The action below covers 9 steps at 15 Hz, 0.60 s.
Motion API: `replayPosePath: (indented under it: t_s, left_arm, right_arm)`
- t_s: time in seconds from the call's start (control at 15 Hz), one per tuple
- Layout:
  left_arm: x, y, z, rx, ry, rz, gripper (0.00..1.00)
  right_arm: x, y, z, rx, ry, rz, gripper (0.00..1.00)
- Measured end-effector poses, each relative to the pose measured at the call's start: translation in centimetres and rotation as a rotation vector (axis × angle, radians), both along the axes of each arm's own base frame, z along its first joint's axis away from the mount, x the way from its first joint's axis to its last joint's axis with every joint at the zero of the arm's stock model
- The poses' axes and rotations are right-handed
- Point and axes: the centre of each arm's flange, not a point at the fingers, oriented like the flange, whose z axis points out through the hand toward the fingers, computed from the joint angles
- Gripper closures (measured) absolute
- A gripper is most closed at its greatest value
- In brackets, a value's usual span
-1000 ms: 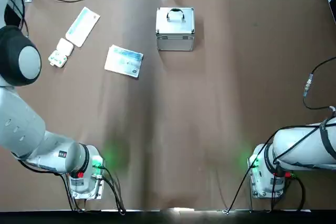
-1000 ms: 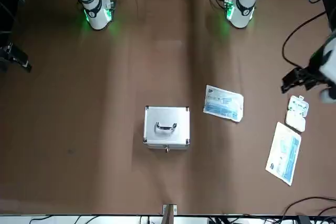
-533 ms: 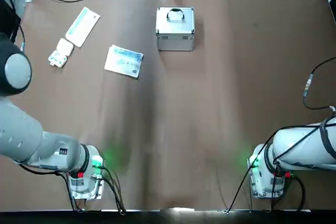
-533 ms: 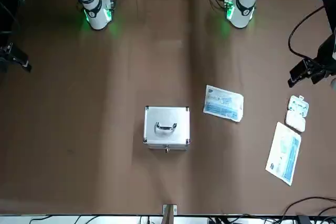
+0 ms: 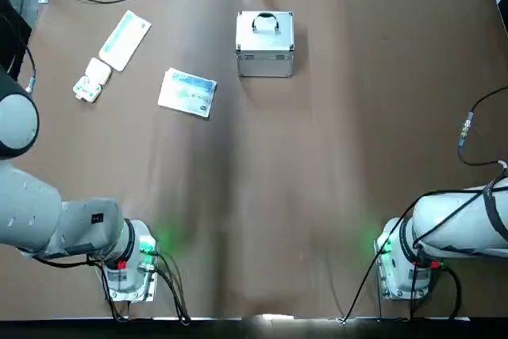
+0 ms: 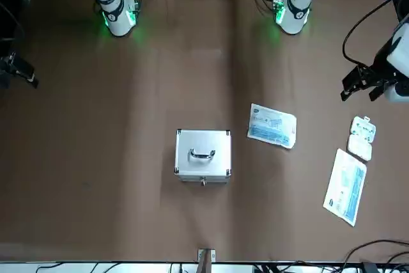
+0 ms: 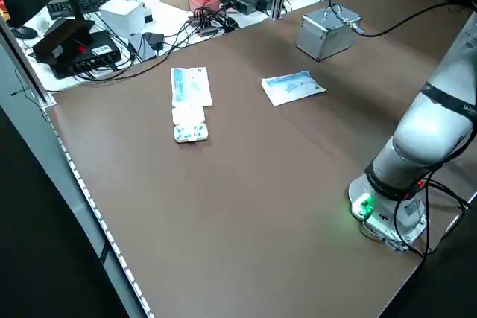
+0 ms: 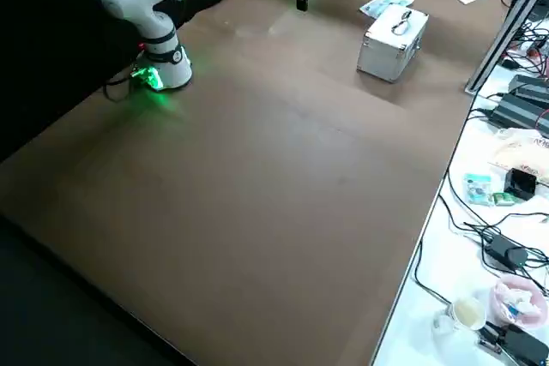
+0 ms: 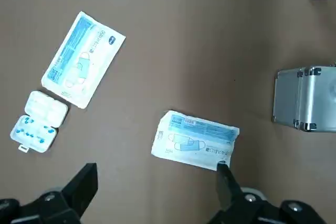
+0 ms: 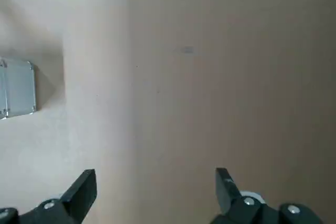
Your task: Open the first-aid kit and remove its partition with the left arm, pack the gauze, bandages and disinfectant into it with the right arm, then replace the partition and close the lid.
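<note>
Front view showed the silver box (image 6: 202, 154) shut near the desk's (image 6: 128, 158) far middle. It looked hard and heavy, so you should lift its lid by the front edge. Your left hand (image 6: 361, 85) was wide open, empty.

brown table (image 5: 317, 156) | silver case (image 5: 265, 44) | printed packet (image 5: 187, 93) | long pouch (image 5: 125, 40) | white box (image 5: 92, 79)

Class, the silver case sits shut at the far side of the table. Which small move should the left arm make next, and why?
Probably carry the left gripper, open and empty above the table's left edge, across toward the first-aid kit. Its lid is shut, handle on top, so nothing can be packed until it opens.
</note>
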Motion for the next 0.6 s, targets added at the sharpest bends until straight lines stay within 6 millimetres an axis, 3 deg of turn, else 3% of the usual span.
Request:
replayPosePath:
  t_s: [0.6]
  left_arm:
    - [-0.02,-0.15,-0.33,0.079,-0.001,-0.015,0.0]
  right_arm:
    - [0.0,0.03,0.0,0.0,0.0,0.001,0.0]
